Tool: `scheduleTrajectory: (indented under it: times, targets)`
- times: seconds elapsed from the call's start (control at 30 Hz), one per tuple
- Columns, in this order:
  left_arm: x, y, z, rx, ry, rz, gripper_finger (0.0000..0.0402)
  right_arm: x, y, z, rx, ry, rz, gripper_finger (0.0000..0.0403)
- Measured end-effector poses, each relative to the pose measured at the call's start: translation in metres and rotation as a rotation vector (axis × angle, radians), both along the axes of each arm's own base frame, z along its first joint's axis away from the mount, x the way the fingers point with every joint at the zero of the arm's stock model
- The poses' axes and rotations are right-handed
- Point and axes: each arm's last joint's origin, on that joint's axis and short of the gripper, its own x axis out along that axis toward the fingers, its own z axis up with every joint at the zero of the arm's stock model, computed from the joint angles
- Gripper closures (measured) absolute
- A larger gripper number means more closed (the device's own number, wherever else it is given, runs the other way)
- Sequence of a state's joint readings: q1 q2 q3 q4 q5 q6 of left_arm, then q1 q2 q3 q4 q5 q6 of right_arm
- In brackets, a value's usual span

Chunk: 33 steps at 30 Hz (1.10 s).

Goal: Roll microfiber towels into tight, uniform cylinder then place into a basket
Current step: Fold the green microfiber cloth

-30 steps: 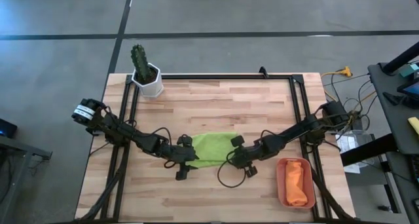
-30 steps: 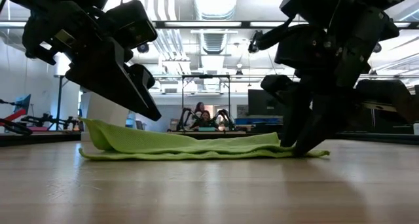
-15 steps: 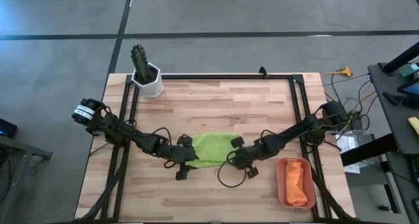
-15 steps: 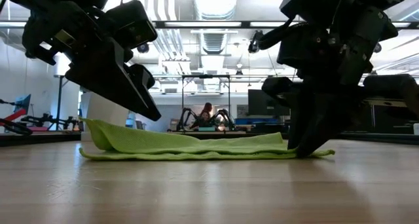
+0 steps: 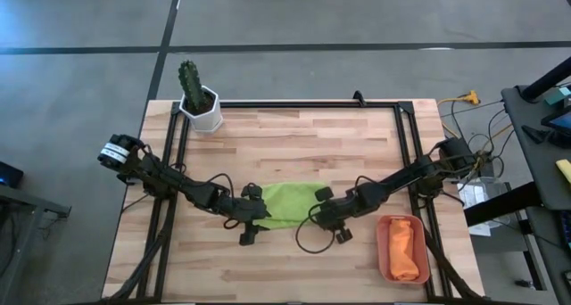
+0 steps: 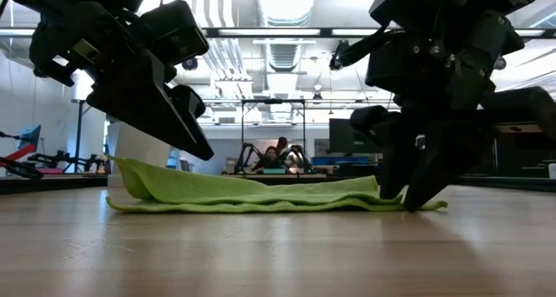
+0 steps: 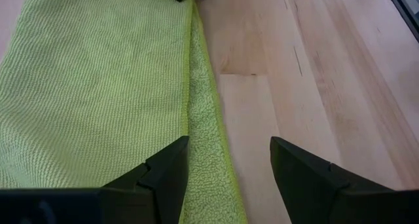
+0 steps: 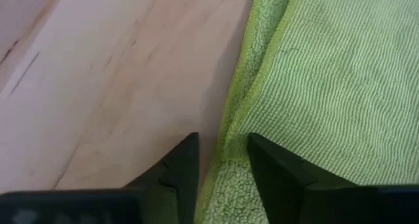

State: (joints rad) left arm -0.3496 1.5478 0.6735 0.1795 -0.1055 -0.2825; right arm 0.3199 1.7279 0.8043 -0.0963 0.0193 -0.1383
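Note:
The lime green towel [image 5: 287, 204] lies folded flat on the table's middle, with a second layer's edge showing along its near side [image 7: 206, 152]. My left gripper [image 7: 229, 165] is open above the towel's left near corner, one finger over the cloth and one over bare wood. In the low view it hangs clear of the cloth [image 6: 195, 141]. My right gripper [image 8: 222, 162] is down at the towel's right near corner [image 6: 417, 193], its fingers close together on the cloth's edge. The rolled orange towel [image 5: 406, 249] lies in the terracotta basket [image 5: 384, 251] at the near right. My right gripper has the towel's near edge at its right corner [image 8: 229, 142] between its two fingers, which stand close together. They come from above, slanting down. One layer or several, I cannot tell. The towel lies flat on the table, its right end [image 6: 434, 205] beside the fingers.
A white pot with a cactus [image 5: 201, 104] stands at the far left corner. A black frame [image 5: 406, 144] runs along the table's far, left and right sides. Bare wood [image 5: 294, 149] lies between the towel and the far edge. People sit in the room beyond [image 6: 278, 154].
My right gripper has shifted a little toward the table's right edge, staying low on the table. The green towel's right end has slid the same way with it. The towel's left end has stayed in place.

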Motion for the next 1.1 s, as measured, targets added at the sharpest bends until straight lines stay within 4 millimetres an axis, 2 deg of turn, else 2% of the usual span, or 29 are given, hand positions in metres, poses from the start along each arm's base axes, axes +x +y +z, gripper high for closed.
scheduleTrajectory:
  times: [0.1,0.23,0.77,1.1]
  targets:
    - [0.0001,0.0002,0.0,0.0,0.0,0.001,0.0207,0.0001,-0.0001,0.0002,-0.004,-0.003,-0.001,0.0254]
    - [0.0001,0.0002,0.0,0.0,0.0,0.001,0.0207,0.0001,-0.0001,0.0002,-0.01,-0.005,0.008,0.025]
    - [0.0001,0.0001,0.0,-0.001,0.0,0.001,0.0207,-0.0013,0.0009,-0.0003,0.006,0.013,0.059,0.0355]
    - [0.0001,0.0001,0.0001,-0.002,-0.001,0.002,0.0207,-0.0027,0.0014,-0.0006,0.038,0.036,0.058,0.0349]
